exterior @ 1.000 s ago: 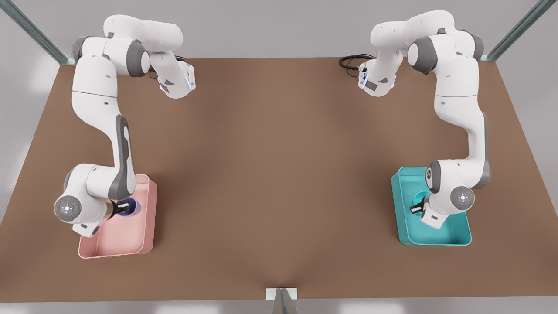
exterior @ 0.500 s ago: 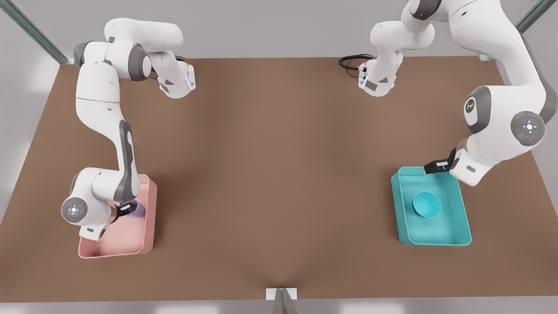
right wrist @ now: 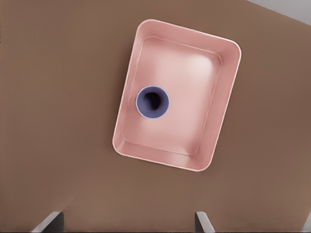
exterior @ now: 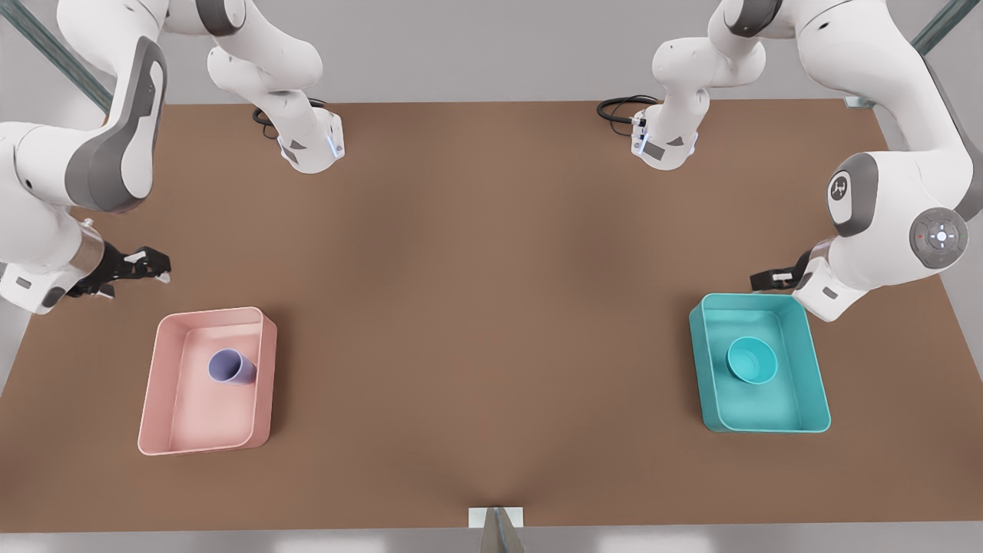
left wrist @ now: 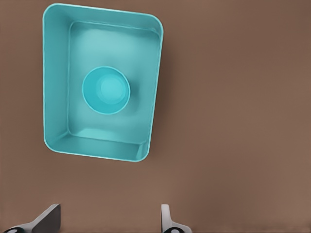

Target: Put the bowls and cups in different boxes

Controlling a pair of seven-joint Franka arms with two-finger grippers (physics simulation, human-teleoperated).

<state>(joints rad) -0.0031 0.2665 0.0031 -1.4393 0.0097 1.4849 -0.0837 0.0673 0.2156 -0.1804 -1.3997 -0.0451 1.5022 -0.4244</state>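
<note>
The lavender cup [exterior: 230,367] [right wrist: 153,102] stands upright in the pink box [exterior: 207,418] [right wrist: 194,97] on the front view's left. My right gripper [exterior: 150,265] [right wrist: 127,222] hovers open behind that box, holding nothing. On the front view's right, the teal bowl [exterior: 752,359] [left wrist: 106,90] rests in the middle of the teal box [exterior: 768,407] [left wrist: 107,141]. My left gripper [exterior: 768,278] [left wrist: 108,221] hangs open and bare just behind the teal box's far edge.
Both arm bases [exterior: 311,150] [exterior: 664,146] stand at the back of the brown table [exterior: 491,307], with a black cable [exterior: 618,107] beside the one on the front view's right. A small white marker [exterior: 495,518] sits at the front edge.
The right gripper has let go of the cup and risen back out of the pink box. The left gripper, which released the bowl earlier, has drifted a little farther behind the teal box.
</note>
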